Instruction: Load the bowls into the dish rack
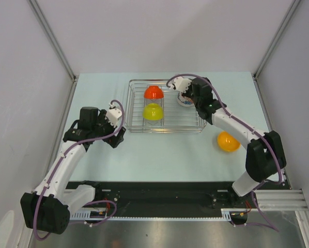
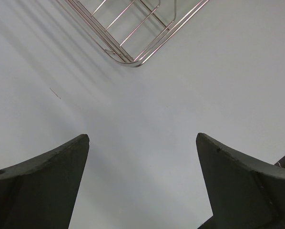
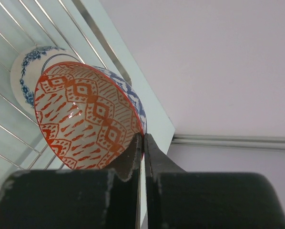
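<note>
Dish rack (image 1: 144, 131) sits upper centre in the top view, its long axis running left-right. Right gripper (image 3: 142, 139) pinches the rim of a red-patterned bowl (image 3: 85, 114), tipped on edge at the rack's right end. Left gripper (image 2: 142, 143) gapes, empty.

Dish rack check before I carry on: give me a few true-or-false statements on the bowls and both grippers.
1. The dish rack holds a red bowl and a yellow bowl. True.
2. The left gripper is shut on a bowl. False: it is open above the table and holds nothing.
3. The right gripper pinches the rim of the patterned bowl. True.
4. Every bowl is in the rack. False: an orange bowl sits on the table, right of the rack.
</note>
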`<state>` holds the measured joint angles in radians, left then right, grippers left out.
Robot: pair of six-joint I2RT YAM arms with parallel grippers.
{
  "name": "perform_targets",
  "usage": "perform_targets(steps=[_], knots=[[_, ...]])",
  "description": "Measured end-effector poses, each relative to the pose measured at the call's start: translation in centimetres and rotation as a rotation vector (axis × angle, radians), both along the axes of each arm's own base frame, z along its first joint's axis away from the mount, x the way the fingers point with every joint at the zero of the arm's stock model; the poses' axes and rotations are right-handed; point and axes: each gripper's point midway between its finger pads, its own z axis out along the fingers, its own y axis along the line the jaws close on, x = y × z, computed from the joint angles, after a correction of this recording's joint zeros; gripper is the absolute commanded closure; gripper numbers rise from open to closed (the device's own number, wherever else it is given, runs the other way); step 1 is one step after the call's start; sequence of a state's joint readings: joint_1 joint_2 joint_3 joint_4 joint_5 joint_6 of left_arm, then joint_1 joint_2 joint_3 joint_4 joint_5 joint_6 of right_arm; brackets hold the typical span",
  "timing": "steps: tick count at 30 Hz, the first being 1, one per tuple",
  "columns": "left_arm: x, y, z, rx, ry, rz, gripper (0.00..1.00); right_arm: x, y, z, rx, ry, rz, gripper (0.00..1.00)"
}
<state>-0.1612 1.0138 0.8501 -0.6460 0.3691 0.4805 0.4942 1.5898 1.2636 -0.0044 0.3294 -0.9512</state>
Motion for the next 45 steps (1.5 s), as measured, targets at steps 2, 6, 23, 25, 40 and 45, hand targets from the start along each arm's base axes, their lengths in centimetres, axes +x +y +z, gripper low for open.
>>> perform_targets(steps=[2,6,23,25,40,45], knots=[[-0.1,0.0,-0.3,0.001,0.007,0.0,0.0,0.2,0.1,-0.8,-0.028,-0.006,0.01,1.0],[-0.3,0.1,-0.6,0.003,0.015,0.001,0.0,0.2,0.3,-2.3,-0.083,-0.003,0.036,1.0],[-0.3,0.1,-0.8,0.003,0.018,0.0,0.0,-0.8,2.3,-6.5,-0.268,0.013,0.168,1.0],[-0.3,0.1,-0.8,0.003,0.018,0.001,0.0,-0.9,2.6,-7.2,-0.293,0.013,0.183,1.0],[-0.4,0.1,-1.2,0.005,0.023,0.0,0.01,-0.5,4.1,-8.3,-0.428,-0.057,0.245,1.0],[-0.4,0.1,-1.2,0.005,0.02,-0.001,0.0,-0.7,4.1,-8.8,-0.469,-0.066,0.258,1.0]])
